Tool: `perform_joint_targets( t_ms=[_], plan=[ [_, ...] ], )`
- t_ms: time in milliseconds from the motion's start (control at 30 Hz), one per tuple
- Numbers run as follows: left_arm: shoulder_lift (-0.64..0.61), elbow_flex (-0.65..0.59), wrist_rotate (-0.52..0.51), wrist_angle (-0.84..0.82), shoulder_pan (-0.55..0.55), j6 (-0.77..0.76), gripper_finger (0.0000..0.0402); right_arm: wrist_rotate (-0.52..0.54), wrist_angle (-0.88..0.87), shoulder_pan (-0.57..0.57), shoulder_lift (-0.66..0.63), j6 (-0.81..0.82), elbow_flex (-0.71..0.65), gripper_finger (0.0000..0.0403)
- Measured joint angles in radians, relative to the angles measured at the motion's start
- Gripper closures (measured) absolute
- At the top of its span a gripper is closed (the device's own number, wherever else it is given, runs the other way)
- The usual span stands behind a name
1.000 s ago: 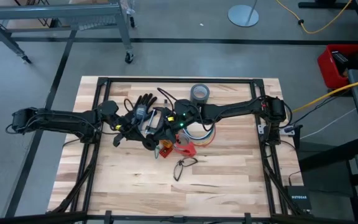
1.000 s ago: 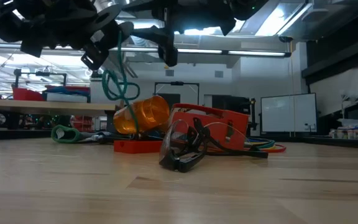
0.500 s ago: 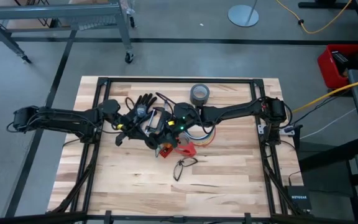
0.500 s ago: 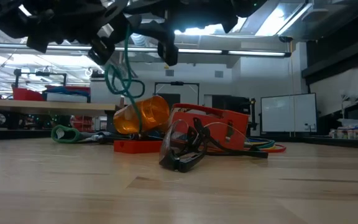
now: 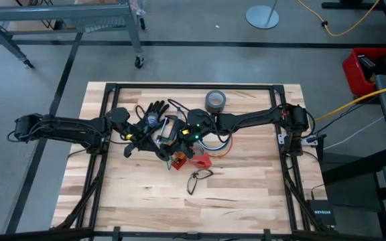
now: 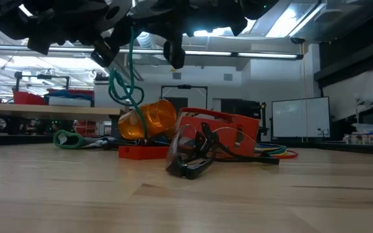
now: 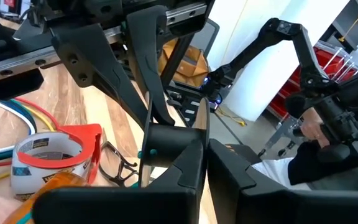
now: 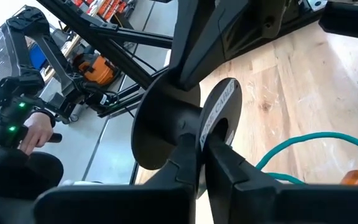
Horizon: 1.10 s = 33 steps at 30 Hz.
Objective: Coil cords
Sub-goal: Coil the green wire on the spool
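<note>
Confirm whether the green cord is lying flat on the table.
No: in the low view the green cord hangs in the air from the grippers overhead, above the orange bottle.

left gripper (image 5: 158, 137) and right gripper (image 5: 174, 139) are met at table centre. behind them: duct tape roll (image 5: 215, 101), black glove (image 5: 154, 111). beside right gripper: cords (image 5: 214, 146), red holder (image 5: 200, 160). nearer: glasses (image 5: 197, 179).

The whole table (image 5: 246, 181) and both arms are seen from above at a slant in the high view. The tabletop is crossed level in the low view, toward the room behind. Each wrist view is taken close past its own fingers. The red holder (image 6: 222, 129) is shared by 3 views.
</note>
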Motion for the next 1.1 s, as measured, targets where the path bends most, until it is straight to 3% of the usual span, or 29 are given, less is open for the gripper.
perform_joint_targets(
  t_ms=[267, 500, 867, 1100],
  plan=[
    [-0.025, 0.000, -0.023, 0.007, 0.001, -0.041, 0.0328, -0.009, 0.005, 0.000, -0.001, 0.002, 0.000, 0.0388],
    [-0.125, 0.000, -0.020, 0.005, 0.002, -0.102, 0.0281, -0.022, -0.002, 0.001, -0.001, 0.002, 0.000, 0.0388],
    [-0.246, 0.000, 0.042, -0.113, 0.001, -0.057, 0.0285, -0.160, 0.009, -0.064, -0.084, -0.021, 0.000, 0.0388],
    [-0.233, 0.000, -0.051, -0.220, 0.000, 0.108, 0.0286, -0.168, -0.040, -0.158, -0.252, -0.130, 0.000, 0.0388]
  ],
)
